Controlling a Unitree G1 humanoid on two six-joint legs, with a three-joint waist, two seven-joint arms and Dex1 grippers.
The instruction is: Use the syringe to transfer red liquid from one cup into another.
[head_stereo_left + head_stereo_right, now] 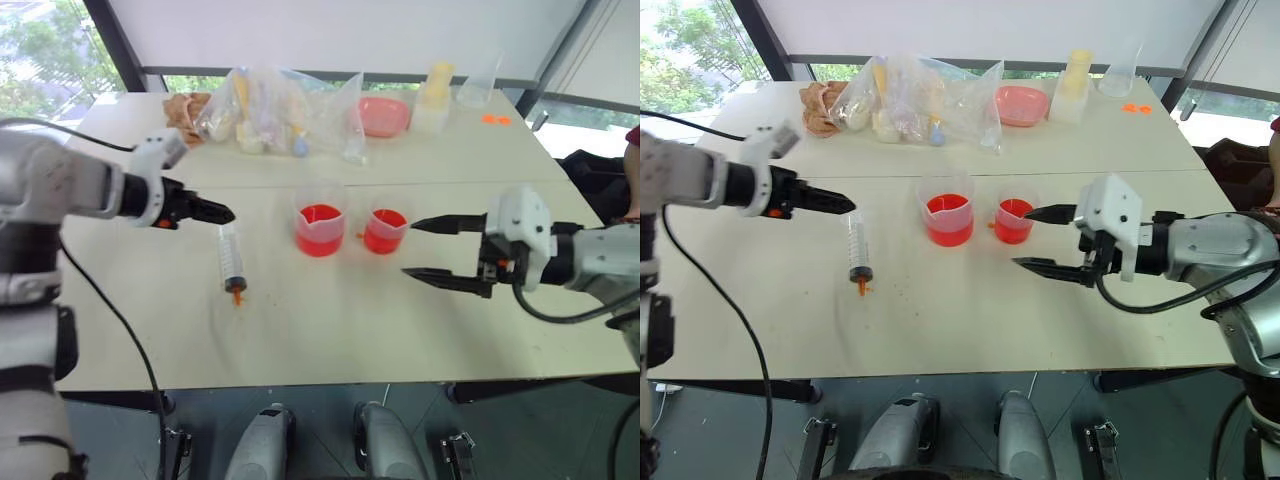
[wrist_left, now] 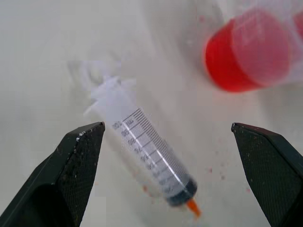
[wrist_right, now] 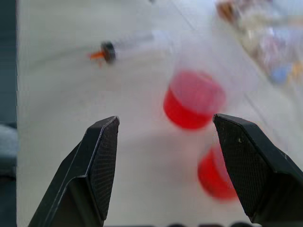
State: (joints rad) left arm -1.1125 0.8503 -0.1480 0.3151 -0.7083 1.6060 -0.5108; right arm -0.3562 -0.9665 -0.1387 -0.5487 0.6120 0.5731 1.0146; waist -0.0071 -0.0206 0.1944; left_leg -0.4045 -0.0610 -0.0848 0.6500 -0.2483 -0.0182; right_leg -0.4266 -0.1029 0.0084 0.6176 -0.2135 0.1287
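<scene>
Both pincers stood wide open and empty. The left pincer [image 1: 222, 212] hovered just above the syringe [image 1: 232, 262], which lay flat on the surface [image 1: 330, 330]. The right pincer [image 1: 425, 248] hung beside the smaller beaker [image 1: 384, 231], the larger beaker [image 1: 320, 228] beyond.

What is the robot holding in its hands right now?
Nothing. The left gripper and right gripper are both open and empty, and the syringe lies on the table.
</scene>
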